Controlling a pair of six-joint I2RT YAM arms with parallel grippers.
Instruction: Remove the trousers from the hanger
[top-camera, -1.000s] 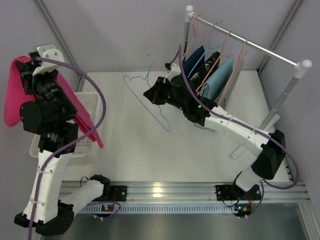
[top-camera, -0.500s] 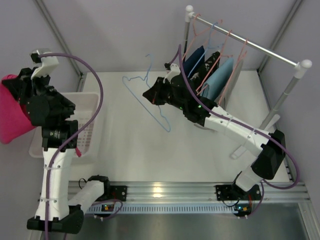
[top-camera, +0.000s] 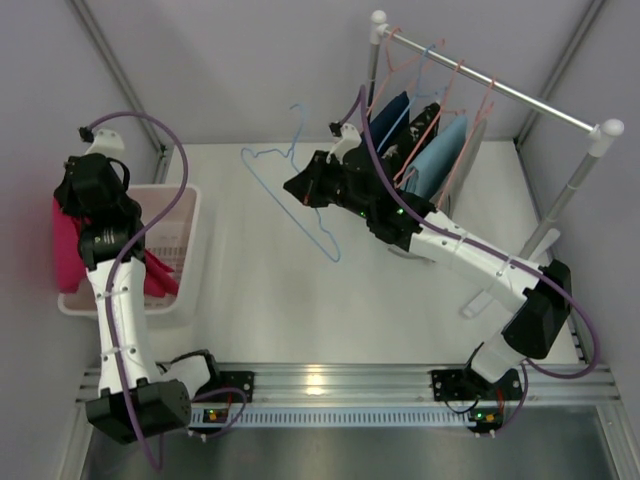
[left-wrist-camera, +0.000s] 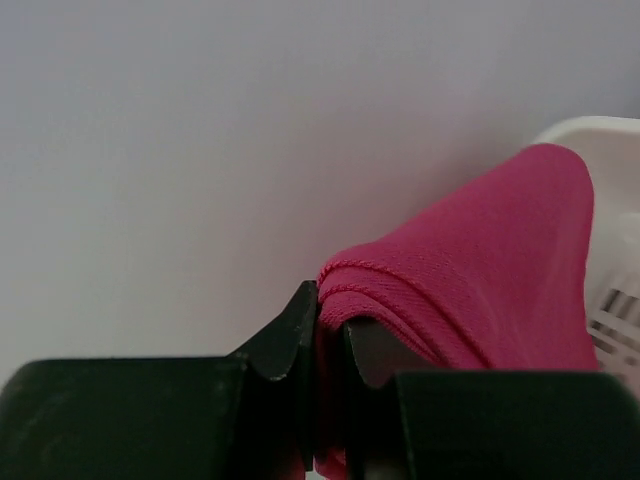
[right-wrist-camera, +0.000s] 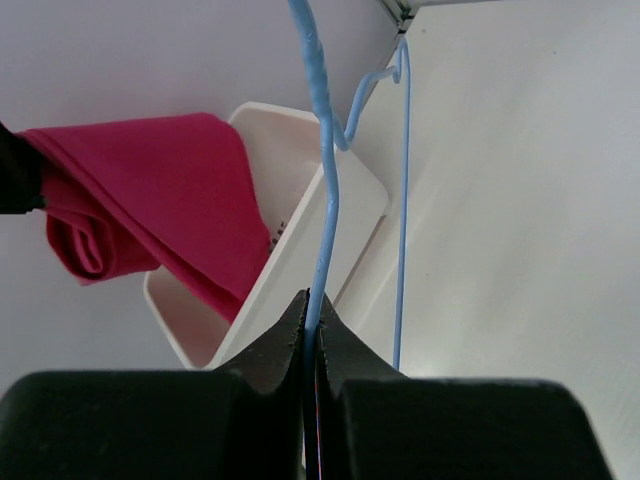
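The left end effector (left-wrist-camera: 331, 325), pinching the trousers (left-wrist-camera: 470, 270), has lowered them to the basket (top-camera: 187, 235) at left. The right end effector (right-wrist-camera: 312, 318) clamps the bare hanger (right-wrist-camera: 324, 250), so removal looks done.

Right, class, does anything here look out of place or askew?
The pink trousers hang partly outside the white basket, over its left rim, pinched in the left gripper. The bare light-blue hanger is held tilted in the right gripper.
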